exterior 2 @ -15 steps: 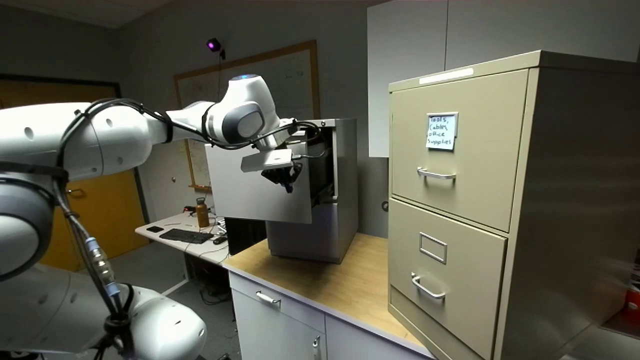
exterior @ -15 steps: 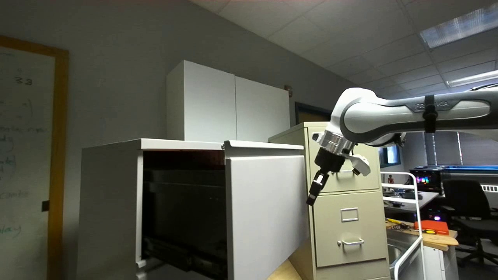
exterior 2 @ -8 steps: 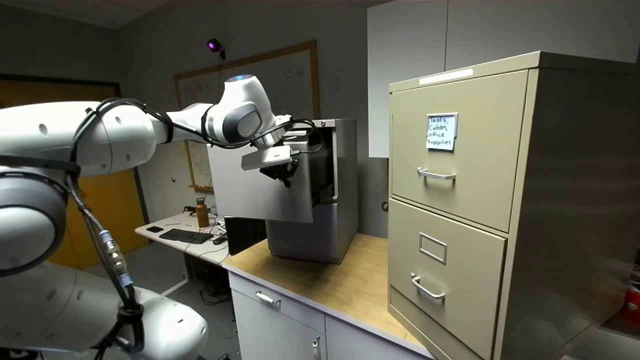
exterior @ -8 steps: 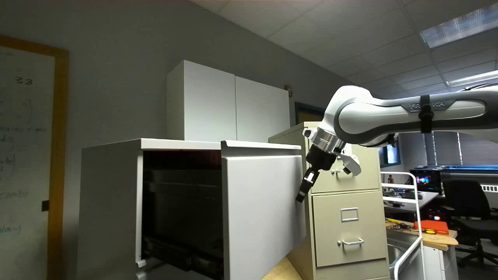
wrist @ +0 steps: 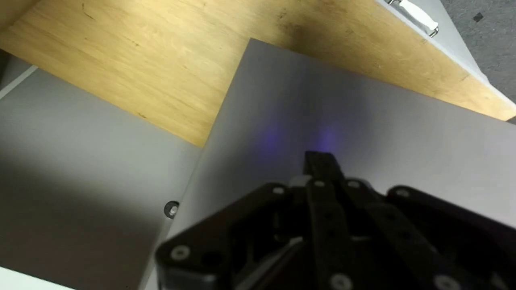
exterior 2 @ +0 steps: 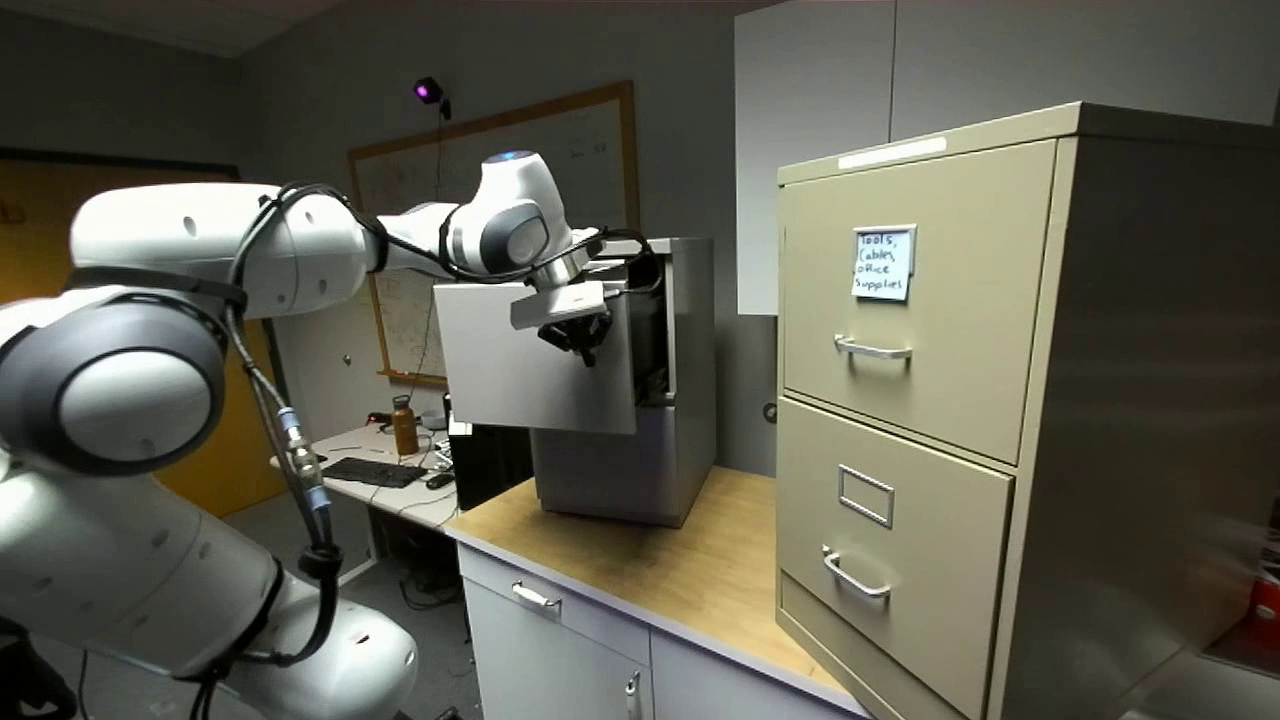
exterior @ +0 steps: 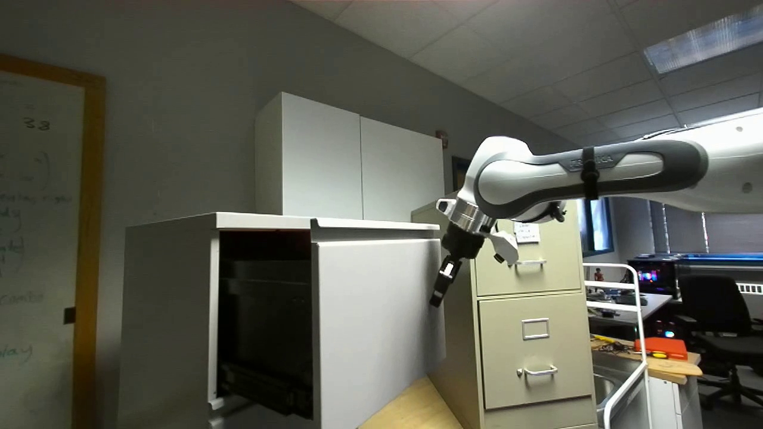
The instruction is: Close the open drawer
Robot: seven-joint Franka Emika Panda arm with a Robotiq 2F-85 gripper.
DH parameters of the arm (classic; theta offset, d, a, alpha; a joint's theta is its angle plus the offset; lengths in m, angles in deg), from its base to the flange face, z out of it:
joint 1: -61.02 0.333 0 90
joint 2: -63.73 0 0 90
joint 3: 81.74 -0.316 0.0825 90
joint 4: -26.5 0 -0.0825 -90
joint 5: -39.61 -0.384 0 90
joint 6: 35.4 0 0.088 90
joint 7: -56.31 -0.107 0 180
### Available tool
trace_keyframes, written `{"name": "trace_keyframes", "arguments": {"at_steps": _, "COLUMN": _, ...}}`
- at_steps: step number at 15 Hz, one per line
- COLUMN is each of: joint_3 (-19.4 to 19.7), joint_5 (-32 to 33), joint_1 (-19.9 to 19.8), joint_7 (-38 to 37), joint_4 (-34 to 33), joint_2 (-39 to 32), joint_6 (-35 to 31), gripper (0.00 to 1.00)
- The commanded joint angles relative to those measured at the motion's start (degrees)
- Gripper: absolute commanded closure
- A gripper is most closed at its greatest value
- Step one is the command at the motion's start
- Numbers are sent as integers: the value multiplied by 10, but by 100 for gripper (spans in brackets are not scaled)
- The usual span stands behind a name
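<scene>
The wide upper drawer (exterior: 375,316) of the light-grey metal cabinet (exterior: 167,310) stands partly out, with a dark gap at its side. Its tall flat front shows in both exterior views (exterior 2: 510,365) and fills much of the wrist view (wrist: 383,108). A handle lip (exterior: 375,224) runs along its top edge. My gripper (exterior: 438,298) is shut and empty, pointing down at the front panel, with its fingertips at or very close to the panel's right part. It also shows in an exterior view (exterior 2: 588,355) and in the wrist view (wrist: 320,159), fingers together. Exact contact is hard to see.
A beige filing cabinet (exterior: 530,345) stands close beside the gripper and drawer; it also shows in an exterior view (exterior 2: 900,420). The grey cabinet stands on a wooden counter (exterior 2: 740,560). White wall cupboards (exterior: 351,161) hang behind. A desk with a keyboard (exterior 2: 375,472) stands beyond.
The drawer front has moved inward toward the cabinet, and the dark gap is narrower. My arm and gripper have moved the same way with it. The gripper stays shut.
</scene>
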Motion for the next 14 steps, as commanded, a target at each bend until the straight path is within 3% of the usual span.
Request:
{"name": "trace_keyframes", "arguments": {"at_steps": 1, "joint_3": 10, "joint_5": -19, "joint_1": 9, "joint_7": 32, "joint_4": -119, "joint_2": -108, "joint_6": 9, "gripper": 99}}
{"name": "trace_keyframes", "arguments": {"at_steps": 14, "joint_3": -36, "joint_5": -26, "joint_1": -35, "joint_7": 27, "joint_4": -404, "joint_2": -372, "joint_6": 45, "gripper": 99}}
